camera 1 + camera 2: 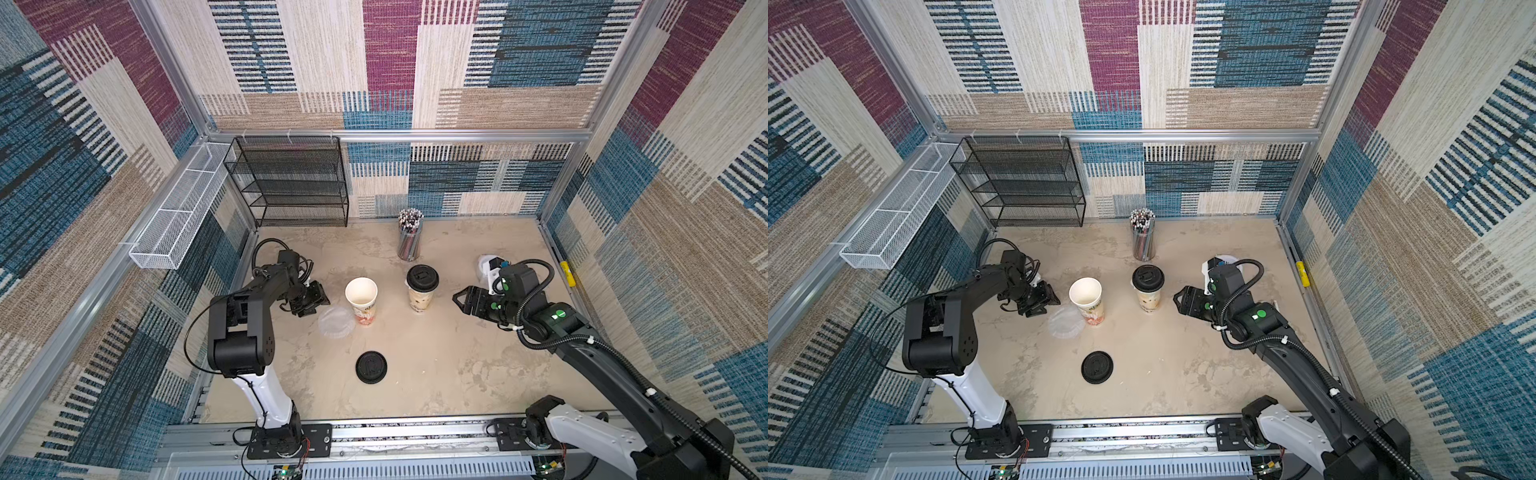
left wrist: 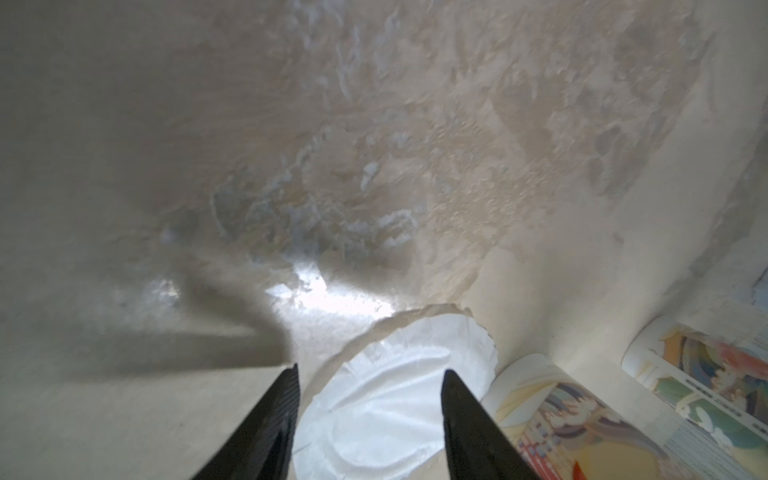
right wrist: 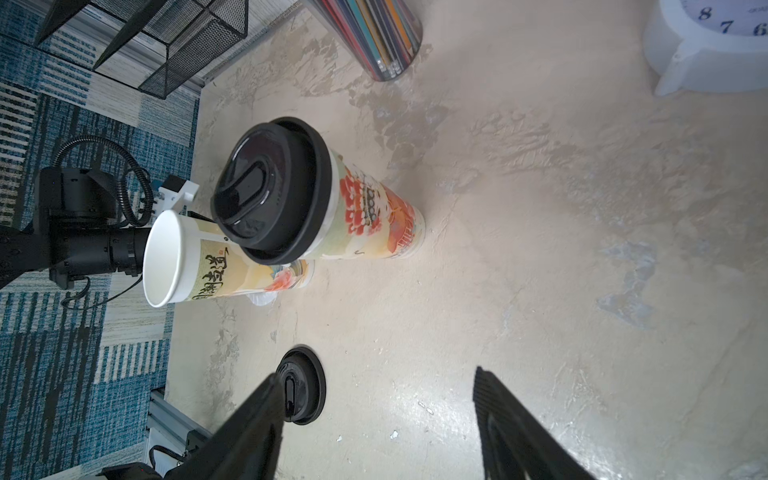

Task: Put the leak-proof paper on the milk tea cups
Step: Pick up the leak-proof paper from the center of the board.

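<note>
A crinkled whitish sheet of leak-proof paper [image 1: 336,322] [image 2: 374,399] lies flat on the table beside the foot of the open milk tea cup [image 1: 361,301] [image 3: 199,257], which has a red-orange print. My left gripper [image 1: 316,297] [image 2: 370,370] hangs low over the sheet's edge. Its jaws stand apart and the sheet shows between them. The second milk tea cup [image 1: 422,291] [image 3: 365,216] stands to the right with a black lid on it. My right gripper [image 1: 459,299] [image 3: 376,374] is open and empty, right of that cup and pointing at it.
A loose black lid [image 1: 371,366] [image 3: 305,386] lies on the table in front of the cups. A clear holder of pencils [image 1: 409,239] stands behind them. A black mesh rack [image 1: 291,183] fills the back left. A white clock [image 3: 706,45] sits behind my right arm.
</note>
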You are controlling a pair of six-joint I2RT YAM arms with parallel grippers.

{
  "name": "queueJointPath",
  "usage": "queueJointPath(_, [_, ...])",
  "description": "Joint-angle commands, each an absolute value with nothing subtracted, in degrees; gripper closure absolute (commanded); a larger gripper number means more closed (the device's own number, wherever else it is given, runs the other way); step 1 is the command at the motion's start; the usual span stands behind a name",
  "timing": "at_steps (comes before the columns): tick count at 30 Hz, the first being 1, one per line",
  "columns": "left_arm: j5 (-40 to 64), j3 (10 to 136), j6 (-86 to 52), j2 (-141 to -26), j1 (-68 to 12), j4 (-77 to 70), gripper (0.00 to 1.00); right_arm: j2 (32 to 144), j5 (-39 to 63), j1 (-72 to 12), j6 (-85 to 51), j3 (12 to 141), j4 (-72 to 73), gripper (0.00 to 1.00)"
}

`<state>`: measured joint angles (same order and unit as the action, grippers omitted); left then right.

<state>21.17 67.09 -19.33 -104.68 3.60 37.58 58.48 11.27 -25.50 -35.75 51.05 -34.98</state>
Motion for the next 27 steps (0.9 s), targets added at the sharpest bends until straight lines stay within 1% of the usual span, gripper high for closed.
queueJointPath(1, [22.71,65.96,-18.27,-105.01,3.52,38.23,0.48,58.71,12.03,-25.49,-35.51,51.22,-33.39,0.25])
queueJointPath(5, [23.54,61.79,-20.63,-102.78,3.23,38.36,0.58,58.86,12.30,-25.47,-35.33,50.74,-33.15,0.25])
queueJointPath(12, [20.61,52.41,-25.63,-95.96,1.28,38.56,0.73,59.49,12.82,-25.40,-34.41,50.54,-33.01,0.25])
queueJointPath(17, [20.03,46.53,-29.25,-91.99,0.36,35.96,0.86,59.77,13.25,-25.39,-33.93,50.38,-32.87,0.25])
queueJointPath(21, [20.43,43.76,-31.29,-88.93,0.04,34.80,1.00,59.44,13.84,-25.40,-33.94,50.08,-32.78,0.25])
queueJointPath(27, [19.36,37.69,-35.43,-80.92,-1.03,34.60,1.00,58.90,15.57,-25.40,-34.71,48.65,-31.95,0.25])
